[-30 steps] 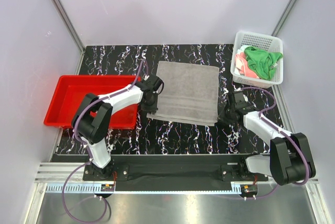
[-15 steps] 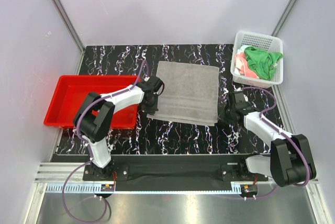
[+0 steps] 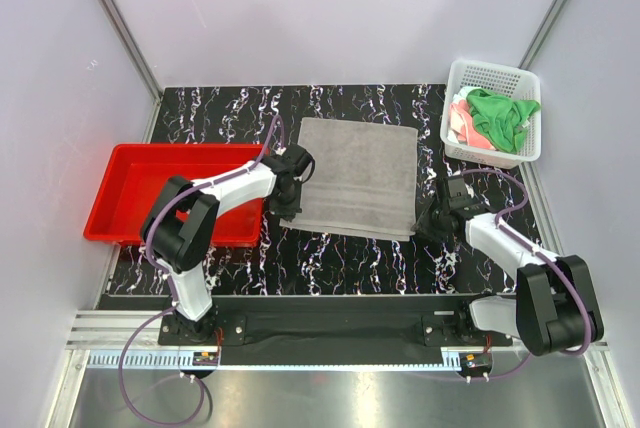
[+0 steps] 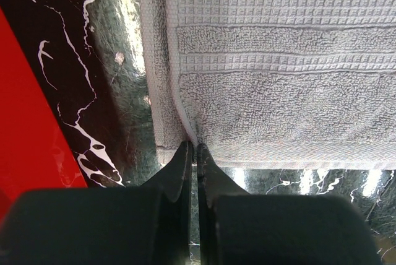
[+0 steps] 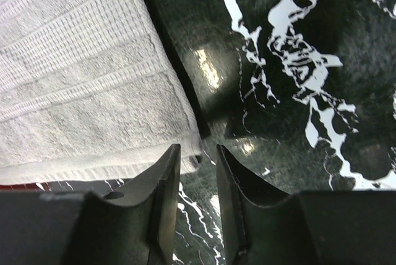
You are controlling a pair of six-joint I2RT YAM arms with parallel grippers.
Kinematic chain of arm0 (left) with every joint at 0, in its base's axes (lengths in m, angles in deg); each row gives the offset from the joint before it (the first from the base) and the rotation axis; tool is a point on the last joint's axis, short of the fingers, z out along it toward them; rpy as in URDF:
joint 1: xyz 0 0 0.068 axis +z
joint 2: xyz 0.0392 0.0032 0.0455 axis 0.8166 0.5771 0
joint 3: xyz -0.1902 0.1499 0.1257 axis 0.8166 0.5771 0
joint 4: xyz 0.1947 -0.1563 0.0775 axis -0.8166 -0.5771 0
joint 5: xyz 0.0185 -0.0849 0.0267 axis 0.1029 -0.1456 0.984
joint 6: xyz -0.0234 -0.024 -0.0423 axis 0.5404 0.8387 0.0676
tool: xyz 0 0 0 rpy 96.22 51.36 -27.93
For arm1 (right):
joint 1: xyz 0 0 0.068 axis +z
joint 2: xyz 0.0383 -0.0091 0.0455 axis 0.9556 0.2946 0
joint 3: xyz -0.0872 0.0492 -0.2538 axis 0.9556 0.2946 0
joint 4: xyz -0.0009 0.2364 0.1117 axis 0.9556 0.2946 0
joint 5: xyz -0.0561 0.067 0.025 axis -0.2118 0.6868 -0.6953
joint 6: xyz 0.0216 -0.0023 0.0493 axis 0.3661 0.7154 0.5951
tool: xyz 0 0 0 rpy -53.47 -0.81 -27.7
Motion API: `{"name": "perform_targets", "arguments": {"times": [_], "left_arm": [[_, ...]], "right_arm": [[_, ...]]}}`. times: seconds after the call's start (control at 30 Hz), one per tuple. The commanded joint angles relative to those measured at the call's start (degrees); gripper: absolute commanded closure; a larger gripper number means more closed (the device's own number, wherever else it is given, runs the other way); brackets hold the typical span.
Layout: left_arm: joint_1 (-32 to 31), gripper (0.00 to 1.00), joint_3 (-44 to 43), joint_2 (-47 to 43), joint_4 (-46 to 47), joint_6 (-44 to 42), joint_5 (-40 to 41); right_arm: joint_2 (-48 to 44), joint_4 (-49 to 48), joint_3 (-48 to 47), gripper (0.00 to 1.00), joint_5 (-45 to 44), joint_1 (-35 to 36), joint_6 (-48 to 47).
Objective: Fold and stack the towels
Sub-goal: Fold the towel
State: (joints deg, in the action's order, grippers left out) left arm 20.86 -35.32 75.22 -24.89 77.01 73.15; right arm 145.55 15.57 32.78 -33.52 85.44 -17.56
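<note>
View from above a black marbled desk [image 3: 350, 258] w/ two robot arms at its near edge. A grey towel [image 3: 355, 176] lies spread flat mid-desk, reaching from near the far edge to about two-thirds of the way towards the near edge.

The left gripper [image 3: 287, 206] sits low at the towel's near-left corner. In the wrist view its fingers [image 4: 185, 160] are pinched almost together on the hem, right where a folded-under strip along the towel's left side meets the top layer.

The right gripper [image 3: 425, 220] is at the near-right corner. Its fingers [image 5: 164, 172] stand a narrow gap apart, w/ the very tip of the towel corner lying between them and bare desk showing through the gap; not closed on the cloth.

In the far-right corner is a white perforated basket [image 3: 520, 78] holding a crumpled bright green towel [image 3: 500, 113] and, beside it, a salmon-pink towel [image 3: 465, 126]. A red tray [image 3: 110, 188] lies along the left edge, just beside the left arm.
</note>
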Motion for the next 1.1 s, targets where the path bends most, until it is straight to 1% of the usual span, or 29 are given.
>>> {"name": "perform_targets", "arguments": {"times": [0.0,0.13,0.17,0.2,0.23,0.27,0.3,0.33,0.4,0.43,0.57,0.83,1.07], "left_arm": [[-0.4,1.0,-2.3,-2.1,-0.9,-0.2,0.9],[-0.5,1.0,-2.8,-2.2,-1.1,-0.4,0.6],[-0.5,1.0,-2.9,-2.2,-1.1,-0.5,0.5],[-0.5,0.97,-2.9,-2.3,-1.0,-0.5,0.2],[-0.5,0.94,-2.9,-2.3,-0.9,-0.6,0.0],[-0.4,0.89,-2.9,-2.3,-0.9,-0.7,-0.2],[-0.5,0.87,-2.9,-2.2,-0.7,-0.7,-0.2],[-0.5,0.86,-2.8,-2.1,-0.7,-0.9,-0.3],[-0.5,1.0,-2.8,-2.0,-0.6,-0.9,-0.3],[-0.5,1.0,-2.6,-1.9,-0.5,-1.0,-0.2],[-0.5,1.0,-3.5,-2.0,-1.0,-0.6,0.2],[-0.9,1.0,-8.8,-2.8,-7.1,-0.4,2.6],[-1.4,1.0,-10.6,-2.1,-9.3,-0.9,4.0]], "right_arm": [[1.2,-3.5,0.4,0.64,-1.5,-0.2,1.3],[3.6,-6.5,1.7,0.65,-0.7,-0.2,2.8],[4.0,-7.0,1.9,0.65,0.7,-0.2,3.1],[4.2,-7.8,2.6,0.68,1.1,-0.2,3.4],[4.3,-7.6,2.6,0.72,0.7,-0.3,3.2],[4.0,-7.7,2.6,0.78,0.7,-0.2,3.4],[3.8,-7.7,2.8,0.84,0.0,-0.2,3.4],[3.6,-7.6,2.8,0.87,-0.1,-0.2,3.5],[3.7,-7.6,2.6,0.95,0.1,-0.2,3.2],[3.6,-7.9,2.7,1.0,0.3,-0.2,3.3],[3.5,-8.6,2.8,1.0,0.9,-0.3,2.4],[0.2,-3.6,-2.3,1.0,1.2,-0.2,-1.5],[-1.7,-4.2,-2.3,1.0,3.1,-0.2,-1.6]]}}
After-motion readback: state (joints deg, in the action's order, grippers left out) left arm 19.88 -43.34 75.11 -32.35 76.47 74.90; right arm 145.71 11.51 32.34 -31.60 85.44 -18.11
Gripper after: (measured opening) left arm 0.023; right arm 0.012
